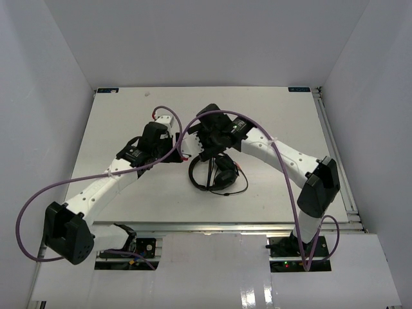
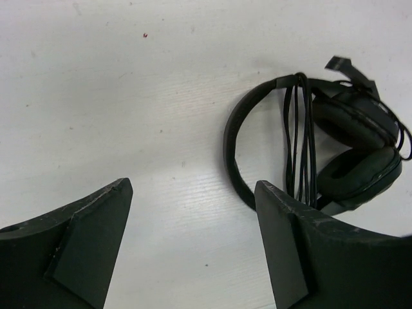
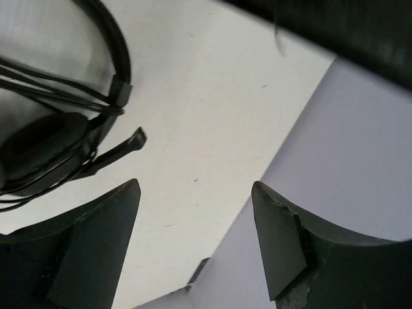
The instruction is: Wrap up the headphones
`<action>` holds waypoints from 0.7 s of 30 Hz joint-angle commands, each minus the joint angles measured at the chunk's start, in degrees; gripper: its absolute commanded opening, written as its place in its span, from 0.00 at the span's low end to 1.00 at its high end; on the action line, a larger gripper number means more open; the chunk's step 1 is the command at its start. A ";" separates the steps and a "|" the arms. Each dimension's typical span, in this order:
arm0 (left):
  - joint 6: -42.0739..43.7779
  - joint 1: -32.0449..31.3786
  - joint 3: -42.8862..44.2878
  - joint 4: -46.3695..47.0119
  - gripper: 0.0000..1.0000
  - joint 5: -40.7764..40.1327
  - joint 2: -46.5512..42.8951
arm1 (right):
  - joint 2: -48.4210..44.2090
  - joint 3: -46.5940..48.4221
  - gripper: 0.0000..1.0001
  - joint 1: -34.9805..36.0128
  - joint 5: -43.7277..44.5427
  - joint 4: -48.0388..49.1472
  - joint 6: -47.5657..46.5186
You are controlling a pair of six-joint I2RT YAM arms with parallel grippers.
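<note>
While left gripper (image 2: 193, 187) and right gripper (image 3: 196, 187) gape empty, the headphones (image 1: 224, 180) lie on the table (image 1: 129, 116).

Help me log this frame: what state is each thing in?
headphones: lying on the table, ungripped.
cord: several strands looped across the headband.
left gripper: open, empty.
right gripper: open, empty.

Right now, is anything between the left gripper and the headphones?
Nothing visible. The left wrist view shows only bare table between the open left gripper and the headphones, which lie ahead, toward the right of that view.
</note>
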 commanded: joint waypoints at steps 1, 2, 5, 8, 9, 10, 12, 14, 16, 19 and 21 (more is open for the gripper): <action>1.67 0.30 -4.08 0.32 0.90 2.32 -8.74 | -7.71 -1.51 0.79 -3.77 -7.33 -6.94 6.75; 1.73 0.30 -5.06 0.63 0.91 3.74 -10.48 | -9.48 -3.07 0.80 -5.02 -8.64 -7.16 7.83; 1.56 0.30 -8.32 1.97 0.93 9.25 -15.68 | -15.27 -7.44 0.86 -9.73 -12.09 -7.11 12.05; 1.08 0.26 -11.77 3.48 0.95 14.41 -23.83 | -21.90 -9.72 0.97 -17.16 -17.67 -4.81 20.08; 0.97 0.24 -12.82 3.93 0.96 16.45 -26.46 | -24.14 -10.63 0.97 -19.70 -19.08 -3.45 23.35; 0.89 0.30 -14.35 4.11 0.97 18.21 -28.26 | -25.69 -12.18 0.95 -23.67 -20.69 -1.99 27.60; 1.21 0.25 -16.13 4.38 0.98 20.14 -33.43 | -30.85 -15.15 0.91 -30.44 -27.06 -0.24 32.96; 1.78 0.28 -18.13 3.92 0.98 23.21 -37.43 | -36.09 -22.02 0.90 -34.87 -29.66 5.22 42.38; 1.56 0.14 -19.79 4.99 0.98 24.03 -41.23 | -44.22 -28.99 0.90 -37.08 -26.86 11.53 50.92; 0.82 0.13 -20.62 5.60 0.98 24.38 -44.83 | -51.49 -38.90 0.90 -40.56 -23.69 18.51 59.65; -0.18 0.13 -20.70 5.59 0.98 24.45 -45.63 | -56.66 -44.30 0.90 -42.58 -21.43 21.10 63.18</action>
